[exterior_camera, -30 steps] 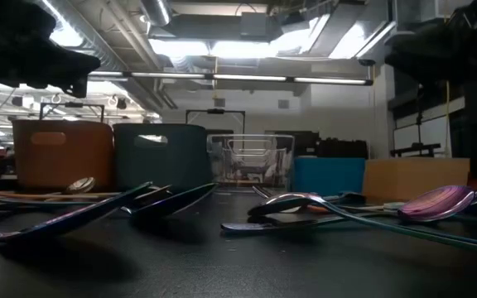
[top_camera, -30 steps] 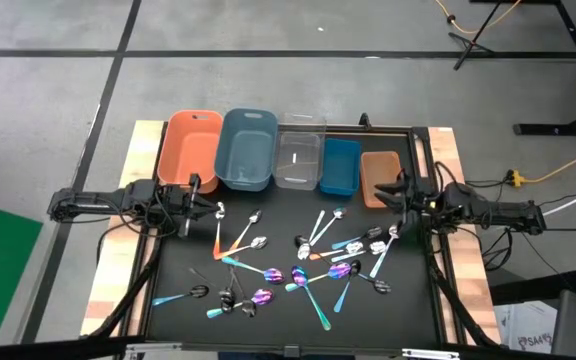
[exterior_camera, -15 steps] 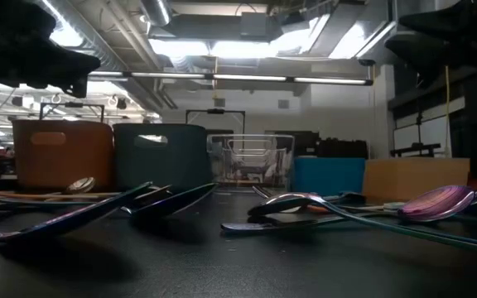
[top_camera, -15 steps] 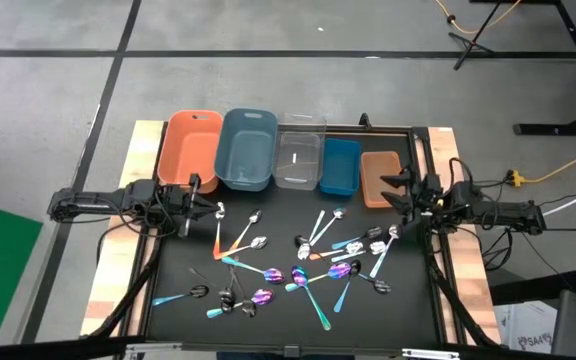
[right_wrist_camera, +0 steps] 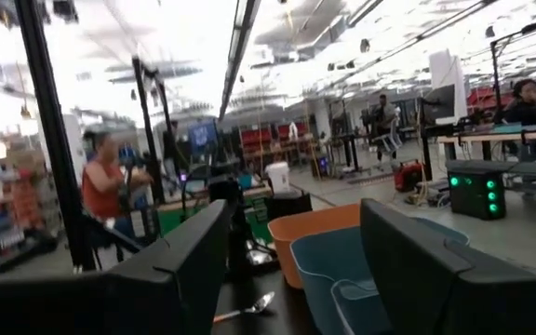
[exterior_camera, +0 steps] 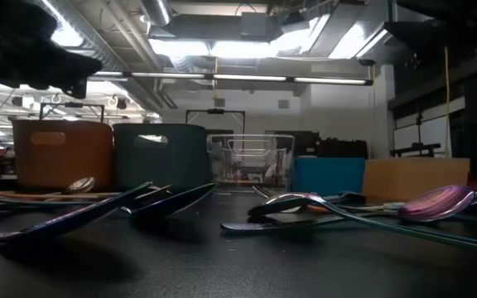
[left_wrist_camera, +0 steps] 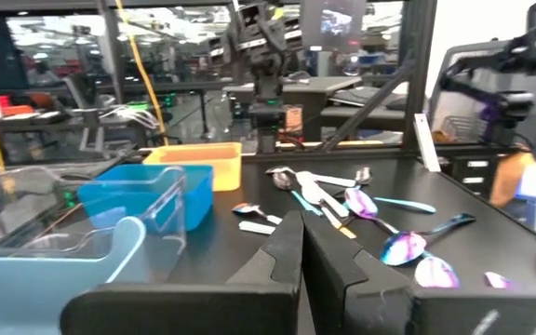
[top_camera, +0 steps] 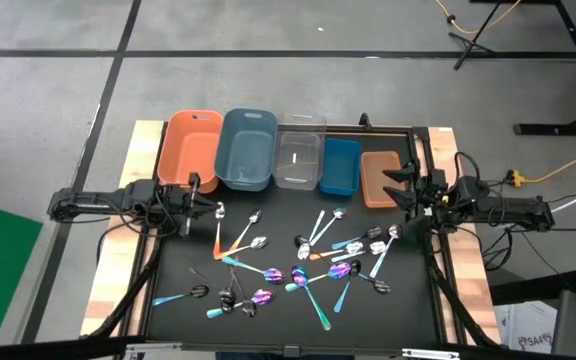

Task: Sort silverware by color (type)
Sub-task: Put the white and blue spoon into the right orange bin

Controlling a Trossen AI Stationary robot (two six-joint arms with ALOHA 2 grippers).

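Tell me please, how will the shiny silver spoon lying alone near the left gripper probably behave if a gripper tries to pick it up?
The silver spoon looks thin and polished, so it is probably stiff but slippery between fingers. It lies flat on the black table, so getting under it may be hard; it may slide rather than lift. It seems light for its length.

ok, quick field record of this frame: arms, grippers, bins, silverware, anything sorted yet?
left gripper: shut, holds nothing, at the table's left edge, near the orange bin
right gripper: open, holds nothing, at the right edge, beside the brown bin
bins: a row of five along the far edge: orange, grey-blue bin, clear bin, blue bin, brown
silverware: loose and scattered on the black table
sorted: no silverware seen in any bin; the clear bin's contents are hard to tell
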